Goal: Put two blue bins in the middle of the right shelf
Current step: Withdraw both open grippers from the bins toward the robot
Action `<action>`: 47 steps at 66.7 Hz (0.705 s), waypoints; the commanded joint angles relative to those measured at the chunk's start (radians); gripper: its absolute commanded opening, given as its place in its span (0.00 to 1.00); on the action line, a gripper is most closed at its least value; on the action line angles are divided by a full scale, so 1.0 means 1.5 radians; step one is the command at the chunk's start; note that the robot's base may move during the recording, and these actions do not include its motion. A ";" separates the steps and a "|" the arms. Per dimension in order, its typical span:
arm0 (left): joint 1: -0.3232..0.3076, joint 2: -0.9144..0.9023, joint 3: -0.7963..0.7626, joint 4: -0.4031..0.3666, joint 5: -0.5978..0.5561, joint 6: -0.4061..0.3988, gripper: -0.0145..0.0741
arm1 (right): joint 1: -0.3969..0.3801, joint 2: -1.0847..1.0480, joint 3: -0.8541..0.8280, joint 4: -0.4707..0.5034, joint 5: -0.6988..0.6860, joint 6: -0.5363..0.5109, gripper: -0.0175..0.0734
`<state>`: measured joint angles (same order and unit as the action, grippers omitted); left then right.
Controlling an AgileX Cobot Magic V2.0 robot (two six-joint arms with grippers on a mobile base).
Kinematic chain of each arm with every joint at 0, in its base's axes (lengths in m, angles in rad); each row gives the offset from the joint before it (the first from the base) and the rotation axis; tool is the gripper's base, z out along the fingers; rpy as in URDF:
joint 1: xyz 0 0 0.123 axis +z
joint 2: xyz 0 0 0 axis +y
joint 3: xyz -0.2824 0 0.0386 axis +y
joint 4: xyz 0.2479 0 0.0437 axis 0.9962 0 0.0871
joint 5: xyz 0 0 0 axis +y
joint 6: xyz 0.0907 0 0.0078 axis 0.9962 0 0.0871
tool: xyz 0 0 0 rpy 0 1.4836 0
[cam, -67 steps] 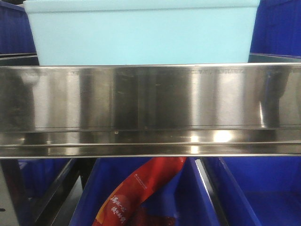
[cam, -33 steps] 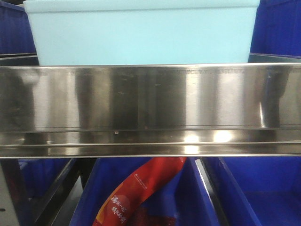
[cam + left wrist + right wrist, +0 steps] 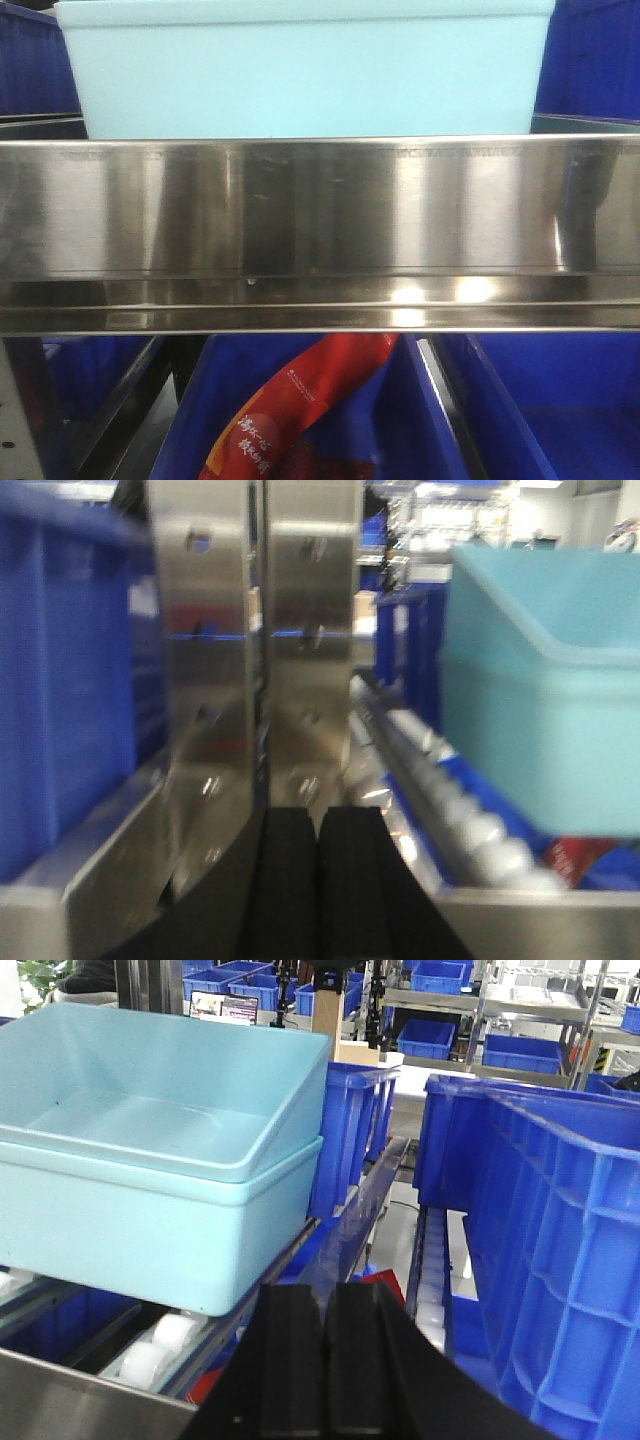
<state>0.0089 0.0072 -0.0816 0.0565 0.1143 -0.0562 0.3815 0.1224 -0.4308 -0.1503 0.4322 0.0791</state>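
Front view: the two light blue bins (image 3: 300, 70), nested one inside the other, stand on the right shelf (image 3: 320, 210) directly behind its wide brushed-steel front rail, about centred along it. Dark blue bins (image 3: 30, 60) flank them at both ends of the tier, and a red packet (image 3: 290, 410) lies in a dark blue bin on the tier below.

Right wrist view: my right gripper (image 3: 328, 1360) is closed on nothing, its pads pressed together, just in front of the nested pair's near right corner. Left wrist view: my left gripper (image 3: 318, 880) is likewise closed and empty, facing a steel upright (image 3: 260, 640) at the left edge of the shelf, with the light bins off to its right.

Handling, as I judge it: the bins are stiff, thin-walled plastic, empty and therefore light, with smooth, slippery walls. The rolled rim at each short end offers the surest hold, one gripper per side. The nested pair may separate if only the upper rim is lifted.

Against the frame one second earlier, the bins sit marginally further right in the front view; the shelf post, red packet and lower bins have shifted with them.
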 commanded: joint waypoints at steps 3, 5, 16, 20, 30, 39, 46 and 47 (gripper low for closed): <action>0.013 -0.005 0.054 -0.005 -0.072 0.001 0.04 | -0.002 -0.003 0.003 -0.008 -0.015 0.001 0.02; 0.013 -0.005 0.054 -0.005 -0.094 0.001 0.04 | -0.002 -0.003 0.003 -0.008 -0.015 0.001 0.02; 0.013 -0.005 0.054 -0.005 -0.098 0.001 0.04 | -0.002 -0.003 0.003 -0.008 -0.015 0.001 0.02; 0.013 -0.005 0.054 -0.005 -0.101 0.001 0.04 | -0.002 -0.003 0.003 -0.008 -0.015 0.001 0.02; 0.013 -0.005 0.054 -0.005 -0.100 0.001 0.04 | -0.002 -0.003 0.003 -0.008 -0.015 0.001 0.02; 0.013 -0.005 0.054 -0.005 -0.100 0.001 0.04 | -0.002 -0.003 0.003 -0.008 -0.015 0.001 0.02; 0.013 -0.005 0.054 -0.005 -0.100 0.001 0.04 | -0.002 -0.003 0.003 -0.008 -0.015 0.001 0.02; 0.013 -0.005 0.054 -0.005 -0.100 0.001 0.04 | -0.002 -0.003 0.003 -0.008 -0.015 0.001 0.02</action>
<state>0.0228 0.0049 0.0021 0.0519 -0.0115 -0.0562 0.3815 0.1221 -0.4308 -0.1511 0.4309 0.0791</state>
